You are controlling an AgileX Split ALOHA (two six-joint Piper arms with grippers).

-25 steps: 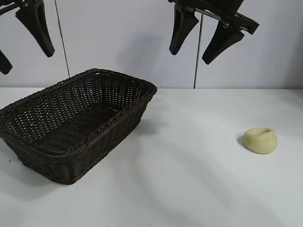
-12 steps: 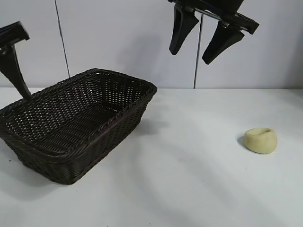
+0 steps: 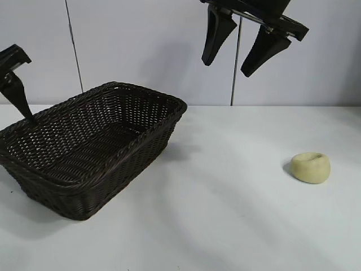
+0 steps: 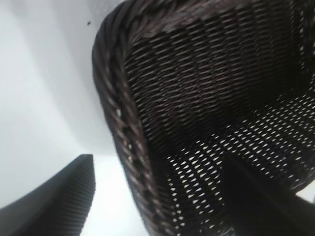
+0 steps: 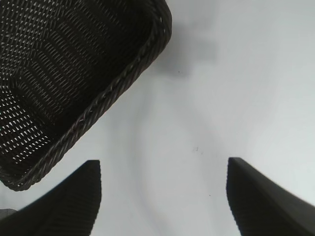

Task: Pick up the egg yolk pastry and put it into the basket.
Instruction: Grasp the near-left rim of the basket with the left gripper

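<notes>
A dark brown wicker basket (image 3: pixel 93 148) sits on the left half of a white table (image 3: pixel 225 214), while the egg yolk pastry (image 3: pixel 311 167), a pale yellow lump with a shallow dimple on top, lies alone on the bare tabletop well to the right of it, untouched by either arm. The right gripper (image 3: pixel 242 53) hangs high above the table between basket and pastry, its two black fingers (image 3: pixel 214 34) spread wide with nothing between them; its wrist camera looks down on the basket's braided corner (image 5: pixel 147 44) and open table. The left gripper (image 4: pixel 162 201) sits at the basket's far left edge, its fingers also spread and empty: seen from its wrist, they straddle the basket's rim (image 4: pixel 123 128), one outside over the table, the other over the woven interior.
</notes>
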